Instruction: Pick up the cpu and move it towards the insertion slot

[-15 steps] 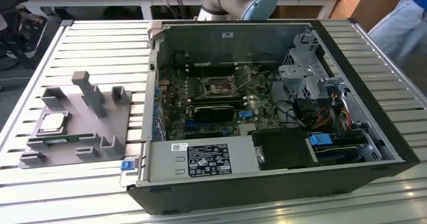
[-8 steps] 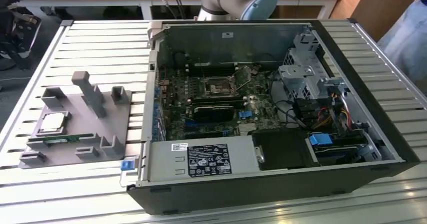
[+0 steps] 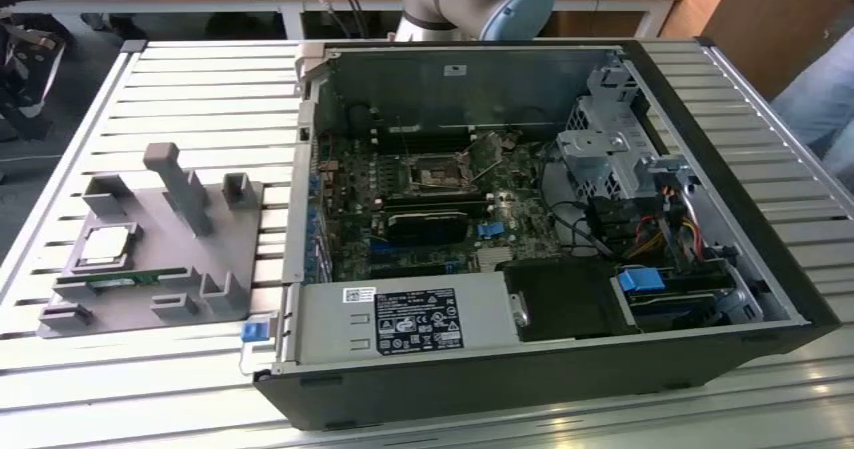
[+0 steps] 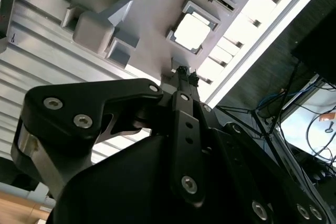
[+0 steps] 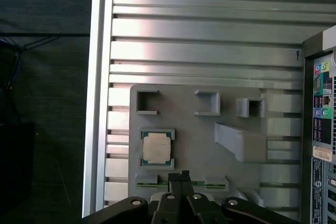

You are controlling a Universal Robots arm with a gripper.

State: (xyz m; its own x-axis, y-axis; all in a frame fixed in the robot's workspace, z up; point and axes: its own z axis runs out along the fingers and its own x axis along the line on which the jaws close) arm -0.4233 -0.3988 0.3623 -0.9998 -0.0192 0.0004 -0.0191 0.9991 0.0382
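Observation:
The cpu (image 3: 107, 247) is a small flat square chip with a silvery-beige top. It lies in a square nest of the grey holder (image 3: 160, 259) at the exterior view's left. Both wrist views look down on the cpu (image 5: 157, 147) (image 4: 191, 30) from well above. My gripper (image 5: 179, 176) (image 4: 182, 72) hangs over the holder with its fingers shut together and nothing between them. It is apart from the chip and lines up with the holder's edge beside it. The insertion slot (image 3: 438, 176) is a shiny square frame on the green motherboard inside the open computer case.
The open computer case (image 3: 747, 299) fills the middle and right of the slatted metal table (image 3: 200, 89). A thin green memory stick (image 5: 144, 184) lies in the holder next to the cpu. Grey posts (image 3: 180, 184) stand up from the holder. The table's edge (image 5: 97, 77) drops to a dark floor.

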